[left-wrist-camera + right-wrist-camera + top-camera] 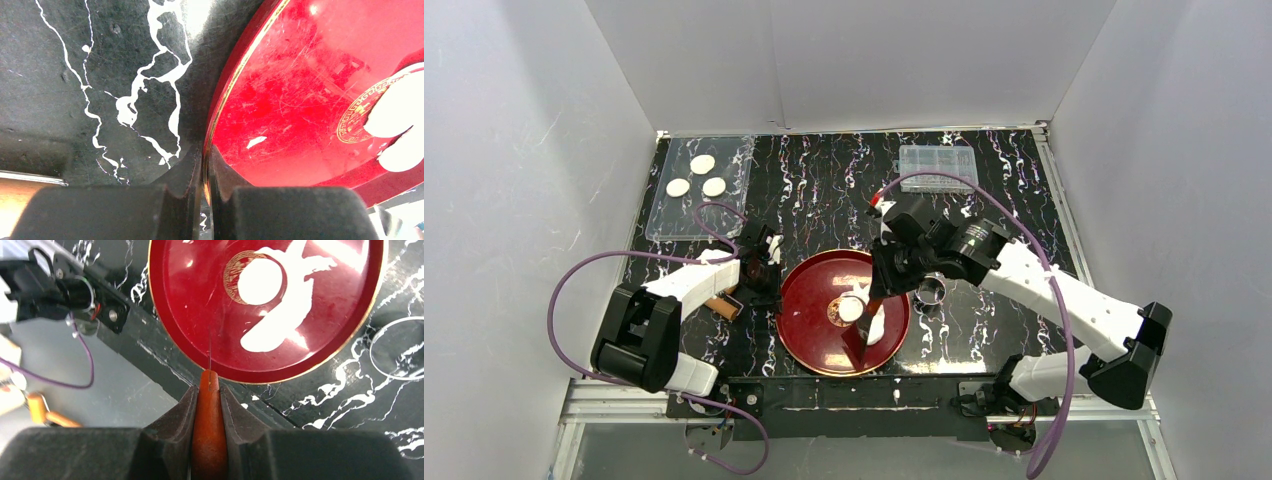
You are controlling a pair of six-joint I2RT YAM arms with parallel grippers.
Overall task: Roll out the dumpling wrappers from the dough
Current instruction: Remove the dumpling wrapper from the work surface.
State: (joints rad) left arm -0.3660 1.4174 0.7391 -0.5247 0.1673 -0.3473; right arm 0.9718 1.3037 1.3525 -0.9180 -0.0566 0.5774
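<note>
The red plate [804,300] sits at the table's near middle. On it lie one round white wrapper disc [852,308] and ragged white dough [877,325]. The right wrist view shows the disc [259,288] on the plate's emblem with the ragged dough [280,327] around and below it. My left gripper [769,292] is shut on the plate's left rim [215,125]. My right gripper [879,285] is shut on the orange-brown wooden handle [209,430] of a scraper. Its thin blade [861,345] reaches over the plate's near part. Three wrappers [694,175] lie on the clear tray.
The clear tray [664,215] is at the back left and a clear lidded box [937,165] at the back right. A metal ring cutter [931,291] stands right of the plate. A brown wooden piece [724,306] lies by my left arm.
</note>
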